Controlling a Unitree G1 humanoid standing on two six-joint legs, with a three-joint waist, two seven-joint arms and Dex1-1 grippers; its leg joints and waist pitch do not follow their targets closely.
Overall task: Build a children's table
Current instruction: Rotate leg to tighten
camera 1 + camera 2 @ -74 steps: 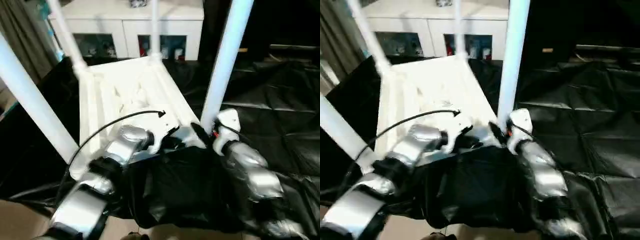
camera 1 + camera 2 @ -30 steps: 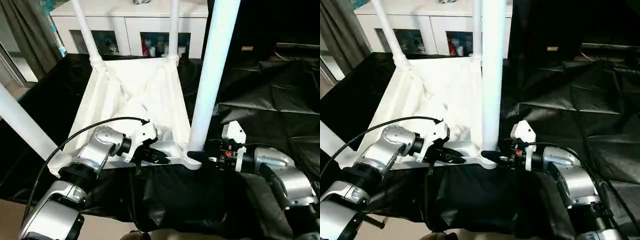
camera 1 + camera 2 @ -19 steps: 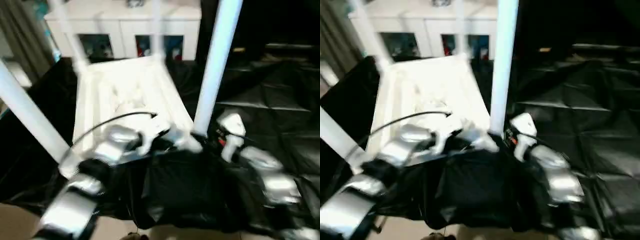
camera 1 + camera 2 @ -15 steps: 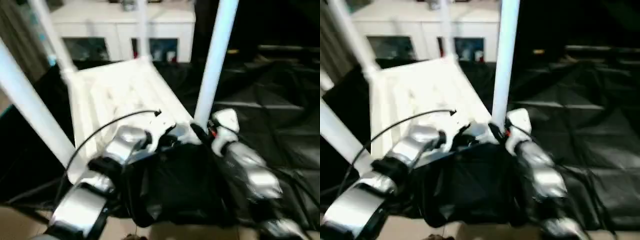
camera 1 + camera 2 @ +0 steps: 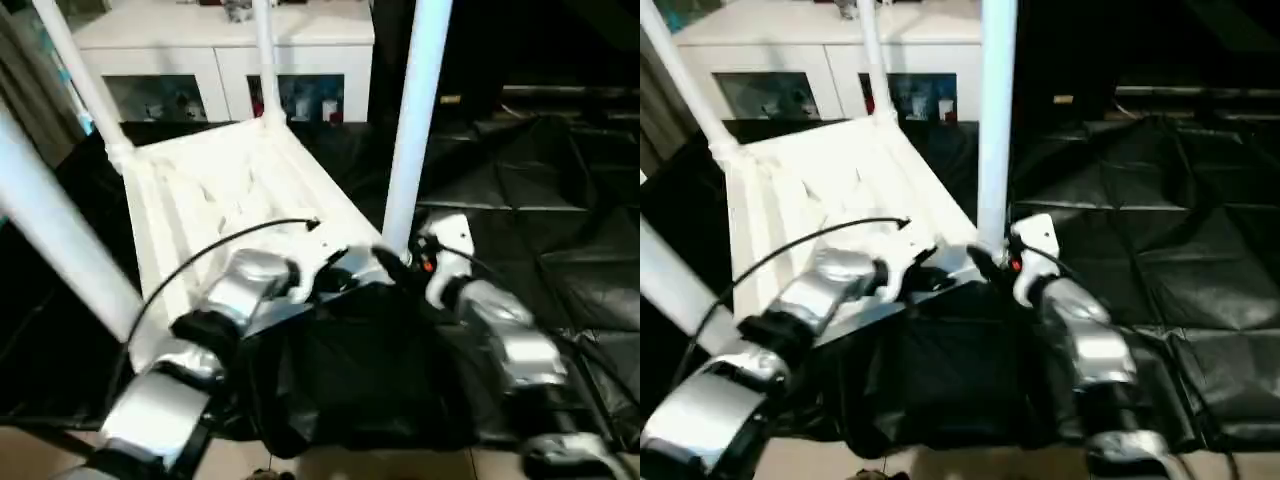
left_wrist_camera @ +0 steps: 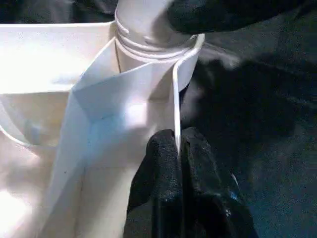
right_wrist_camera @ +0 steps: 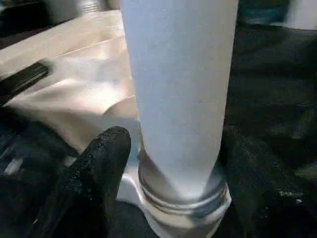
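Note:
The children's table lies upside down, its white tabletop [image 5: 220, 190] ribbed side up, with four white legs rising from the corner sockets. My left gripper [image 5: 340, 280] is shut on the thin rim of the tabletop [image 6: 175, 99], just beside the near right socket. My right gripper [image 5: 395, 262] straddles the base of the near right leg [image 5: 410, 130], which sits in its socket [image 7: 183, 198]. Its black fingers [image 7: 101, 163] stand on either side of the leg [image 7: 178, 74], a little apart from it. One right finger [image 6: 223, 12] rests by the leg base in the left wrist view.
Black sheeting [image 5: 560, 200] covers the surface to the right and bunches up [image 5: 350, 380] in front between my forearms. A white cabinet [image 5: 220, 60] with glass fronts stands behind the table. A curtain [image 5: 40, 120] hangs at the far left.
The head view has shifted only a little. Both grippers stay at the near right corner. The right fingers look spread a little wider around the leg.

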